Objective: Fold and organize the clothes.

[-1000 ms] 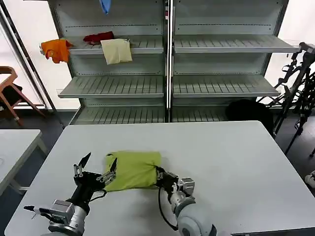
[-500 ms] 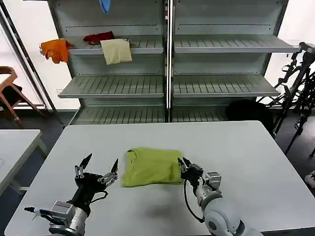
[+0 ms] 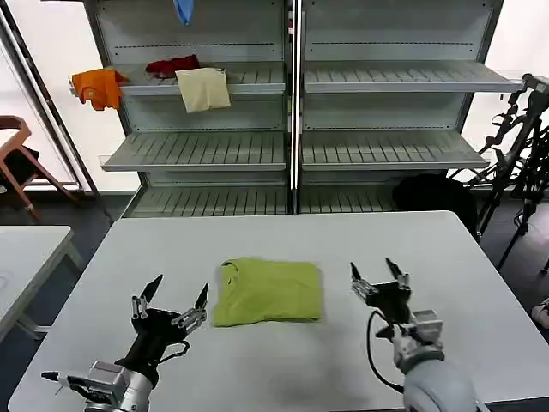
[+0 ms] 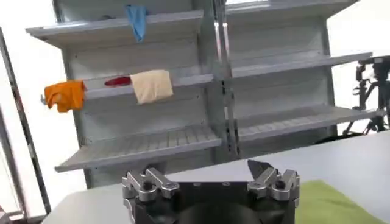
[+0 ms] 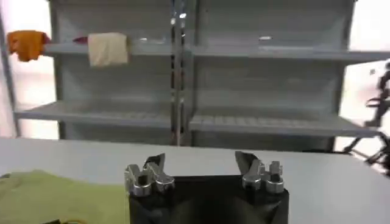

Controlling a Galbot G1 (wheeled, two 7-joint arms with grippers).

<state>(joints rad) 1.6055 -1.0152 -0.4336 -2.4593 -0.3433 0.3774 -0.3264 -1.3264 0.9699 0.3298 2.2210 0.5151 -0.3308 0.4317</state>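
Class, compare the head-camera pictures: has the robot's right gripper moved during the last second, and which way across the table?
Yes. The right gripper has moved rightward along the table, off the folded T-shirt edge, and now stands apart, open.

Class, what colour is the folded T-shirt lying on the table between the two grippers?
Lime green; the T-shirt shows it best in the head view.

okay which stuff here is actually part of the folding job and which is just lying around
Part of the job:
lime-green T-shirt, folded on the table
left gripper, open beside it
right gripper, open beside it

Just lying about, on the shelves:
orange garment
cream cloth
red cloth
blue cloth
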